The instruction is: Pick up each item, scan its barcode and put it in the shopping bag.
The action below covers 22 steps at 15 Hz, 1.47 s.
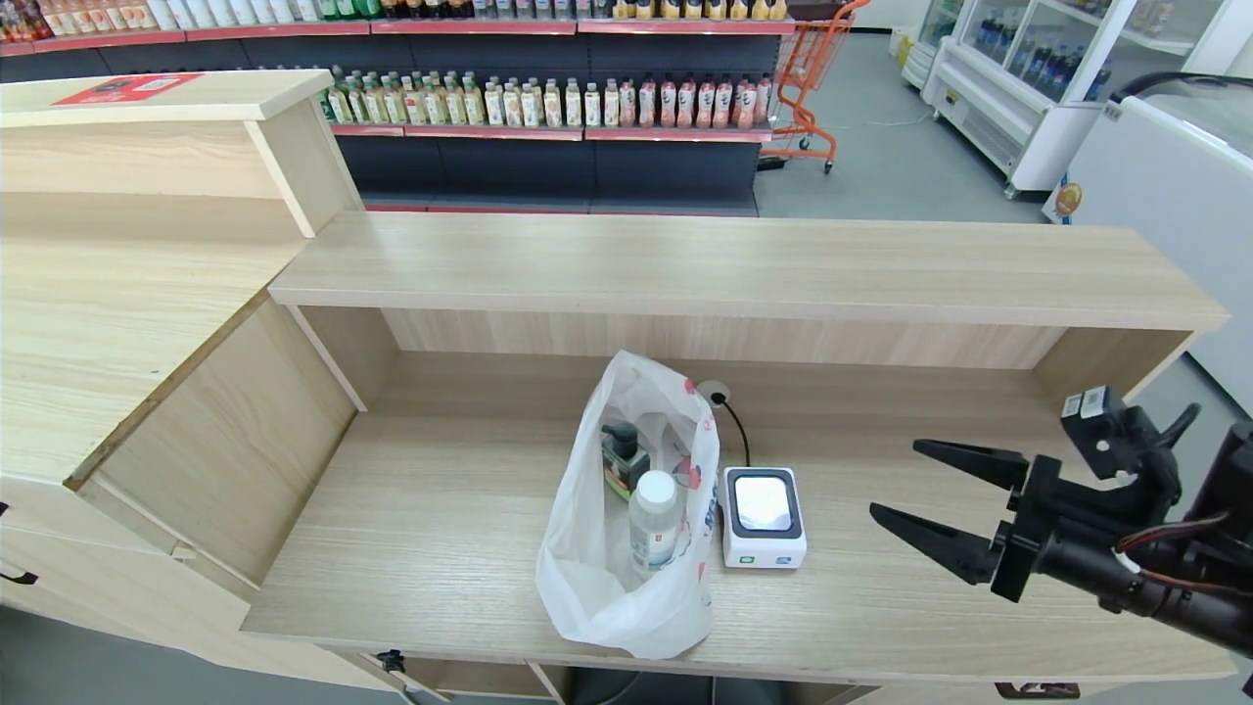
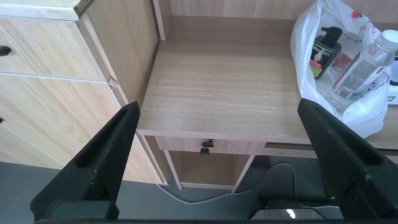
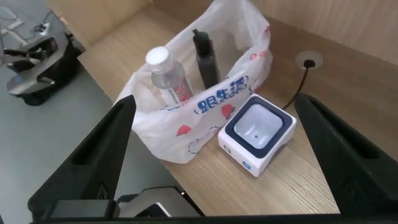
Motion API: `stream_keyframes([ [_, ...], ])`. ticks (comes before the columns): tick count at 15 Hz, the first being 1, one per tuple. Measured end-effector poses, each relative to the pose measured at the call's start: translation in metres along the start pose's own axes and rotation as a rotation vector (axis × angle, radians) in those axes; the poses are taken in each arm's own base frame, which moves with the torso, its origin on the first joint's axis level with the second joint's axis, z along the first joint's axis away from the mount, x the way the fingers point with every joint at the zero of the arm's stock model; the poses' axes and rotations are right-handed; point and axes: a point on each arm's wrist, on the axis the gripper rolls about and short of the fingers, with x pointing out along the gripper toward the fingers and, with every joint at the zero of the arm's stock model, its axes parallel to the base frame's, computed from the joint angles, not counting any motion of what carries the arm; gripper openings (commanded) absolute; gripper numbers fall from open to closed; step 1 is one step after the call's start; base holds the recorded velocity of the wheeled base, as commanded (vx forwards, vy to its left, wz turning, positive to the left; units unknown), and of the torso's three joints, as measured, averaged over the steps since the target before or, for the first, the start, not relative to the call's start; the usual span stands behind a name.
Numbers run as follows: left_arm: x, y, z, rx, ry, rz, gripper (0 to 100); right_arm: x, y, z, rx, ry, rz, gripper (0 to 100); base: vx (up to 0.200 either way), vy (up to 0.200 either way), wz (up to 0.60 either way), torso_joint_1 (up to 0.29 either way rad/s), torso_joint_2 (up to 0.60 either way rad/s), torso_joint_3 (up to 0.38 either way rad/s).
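A white plastic shopping bag (image 1: 597,548) (image 2: 367,112) (image 3: 186,134) stands open on the wooden counter. Inside it are a clear bottle with a white cap (image 1: 653,519) (image 2: 364,65) (image 3: 166,78) and a dark pump bottle (image 1: 623,458) (image 2: 324,51) (image 3: 206,59). Right beside the bag sits the white barcode scanner (image 1: 764,516) (image 3: 257,132). My right gripper (image 1: 905,485) is open and empty, hovering to the right of the scanner. My left gripper (image 2: 217,134) is open too, held off the counter's front left, with nothing between its fingers.
A black cable (image 1: 736,426) runs from the scanner to a hole in the counter (image 1: 714,393) (image 3: 308,61). A raised shelf (image 1: 744,269) runs across the back, and a side wall (image 1: 245,431) bounds the counter at left. Store shelves with bottles (image 1: 548,103) stand behind.
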Motion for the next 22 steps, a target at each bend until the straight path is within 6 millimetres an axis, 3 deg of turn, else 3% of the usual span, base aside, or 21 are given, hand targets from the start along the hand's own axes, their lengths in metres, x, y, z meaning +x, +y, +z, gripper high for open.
stream_keyframes([
  [4, 0.0, 0.0, 0.0, 0.0, 0.0, 0.0, 100, -0.035, 0.01, 0.014, 0.031, 0.067, -0.259, 100, 0.0, 0.0, 0.0, 0.0, 0.0, 0.0],
  [7, 0.0, 0.0, 0.0, 0.0, 0.0, 0.0, 100, -0.071, 0.035, 0.016, 0.059, 0.11, -0.419, 100, 0.0, 0.0, 0.0, 0.0, 0.0, 0.0],
  [12, 0.0, 0.0, 0.0, 0.0, 0.0, 0.0, 100, -0.134, 0.082, -0.009, 0.066, 0.121, -0.624, 100, 0.0, 0.0, 0.0, 0.0, 0.0, 0.0],
  [15, 0.0, 0.0, 0.0, 0.0, 0.0, -0.001, 100, -0.161, 0.107, -0.029, 0.071, 0.12, -0.681, 100, 0.0, 0.0, 0.0, 0.0, 0.0, 0.0],
  [19, 0.0, 0.0, 0.0, 0.0, 0.0, 0.0, 100, -0.183, 0.131, -0.059, 0.07, 0.087, -0.76, 100, 0.0, 0.0, 0.0, 0.0, 0.0, 0.0],
  [22, 0.0, 0.0, 0.0, 0.0, -0.001, 0.0, 100, -0.188, 0.136, -0.06, 0.03, 0.005, -0.78, 100, 0.0, 0.0, 0.0, 0.0, 0.0, 0.0],
])
